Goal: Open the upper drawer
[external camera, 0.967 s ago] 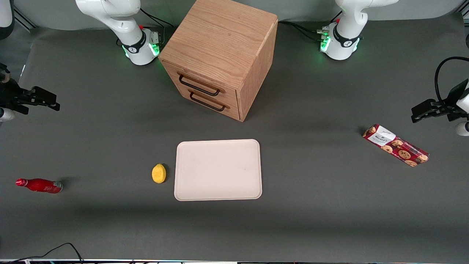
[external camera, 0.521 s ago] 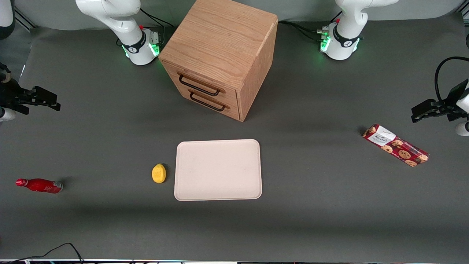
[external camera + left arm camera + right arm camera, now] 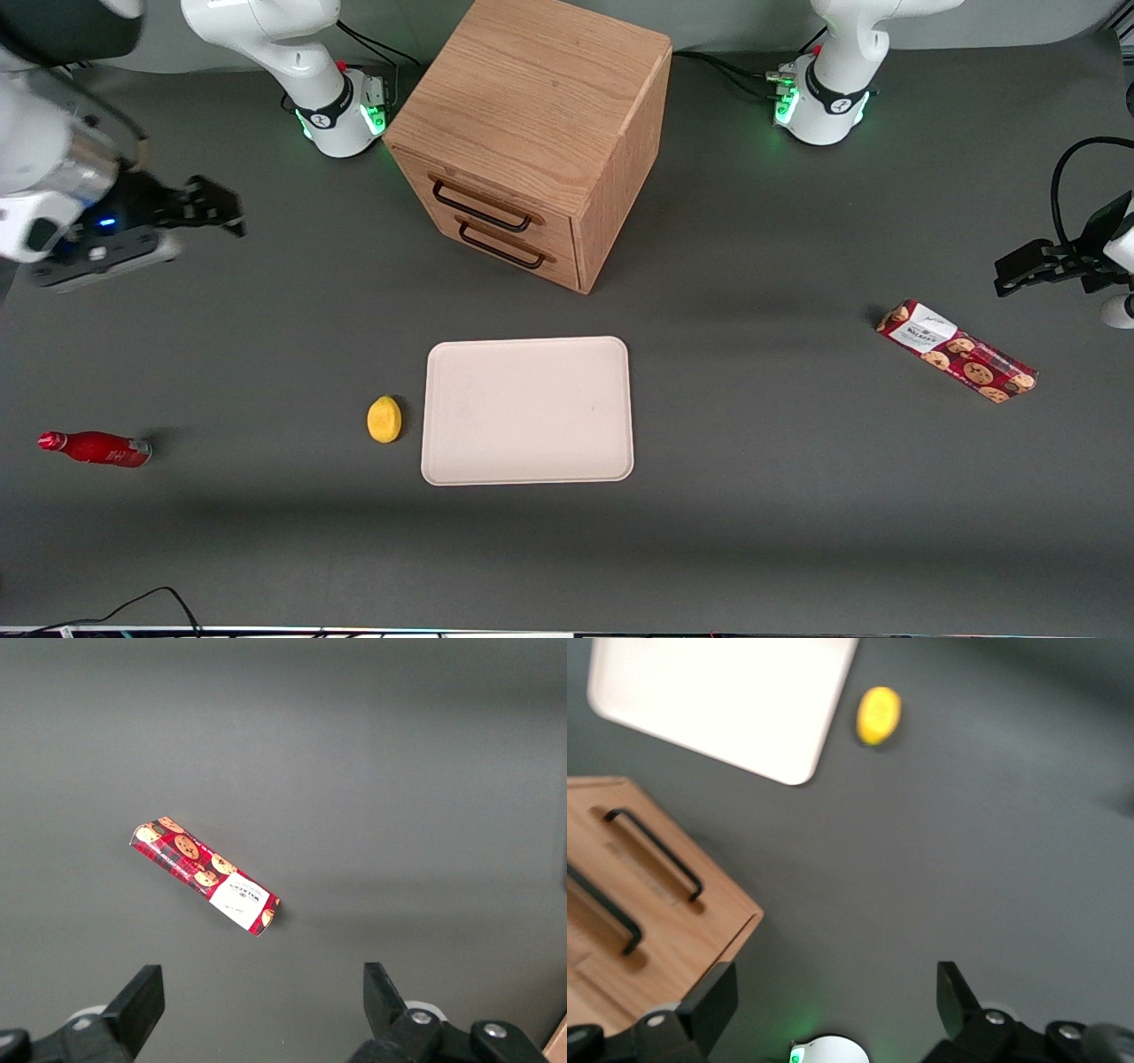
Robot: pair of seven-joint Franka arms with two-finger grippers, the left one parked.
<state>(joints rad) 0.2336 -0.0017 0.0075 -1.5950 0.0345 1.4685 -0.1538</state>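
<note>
The light-oak cabinet (image 3: 532,115) stands in the middle of the table, farther from the front camera than the tray. Its upper drawer (image 3: 496,197) is pushed in, with a thin black bar handle (image 3: 483,206) across its front. In the right wrist view the upper drawer's handle (image 3: 607,908) shows next to the lower one (image 3: 654,853). My right gripper (image 3: 221,208) hangs open and empty above the table toward the working arm's end, well apart from the cabinet. Its two black fingers (image 3: 713,1003) frame bare table, and the gripper (image 3: 834,1003) holds nothing.
A cream tray (image 3: 528,410) lies nearer the front camera than the cabinet, with a yellow lemon (image 3: 384,418) beside it. A red bottle (image 3: 93,448) lies toward the working arm's end. A red cookie box (image 3: 957,351) lies toward the parked arm's end.
My right gripper has swung in from the table's edge toward the cabinet and a little farther from the front camera. The drawers and the other objects have not moved.
</note>
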